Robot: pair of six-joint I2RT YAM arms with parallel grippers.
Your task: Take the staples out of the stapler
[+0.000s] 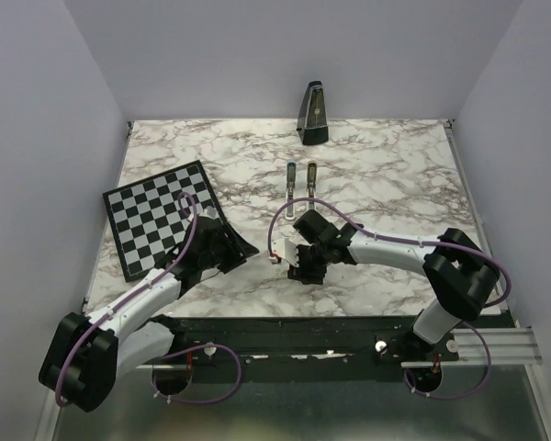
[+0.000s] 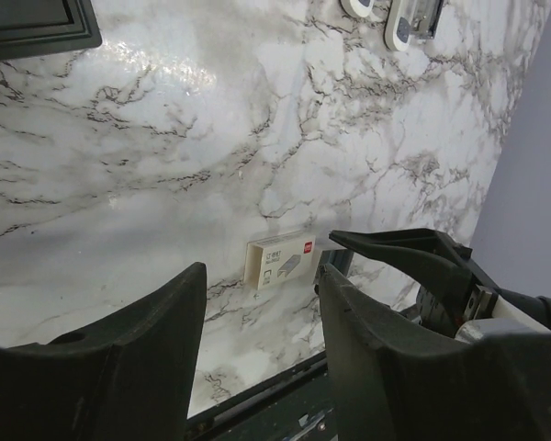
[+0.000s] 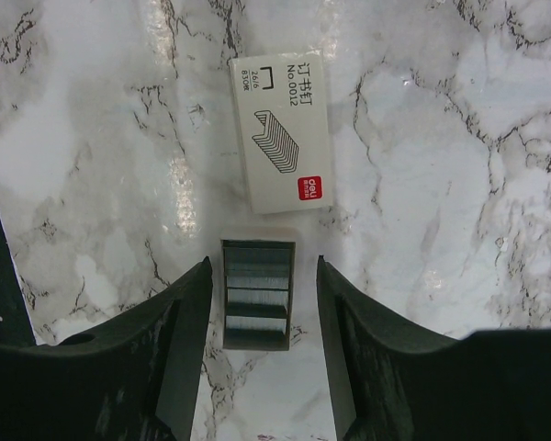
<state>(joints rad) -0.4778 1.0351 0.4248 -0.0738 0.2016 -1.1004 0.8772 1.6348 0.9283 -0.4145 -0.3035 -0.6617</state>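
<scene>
Two narrow pale bars lie side by side on the marble beyond both arms; their ends show at the top of the left wrist view (image 2: 411, 22). My right gripper (image 1: 300, 267) is open, low over the table. In the right wrist view its fingers (image 3: 263, 268) straddle, without touching, a small open tray of staples (image 3: 257, 294). The white staple box sleeve (image 3: 282, 131) lies just beyond the tray. My left gripper (image 2: 262, 317) is open and empty, near the chessboard's corner (image 1: 225, 246), facing the sleeve (image 2: 278, 262).
A black pyramid metronome (image 1: 313, 114) stands at the back middle. A chessboard (image 1: 161, 219) lies at the left, its dark edge in the left wrist view (image 2: 37, 28). The table's dark front rail (image 1: 285, 329) runs below both grippers.
</scene>
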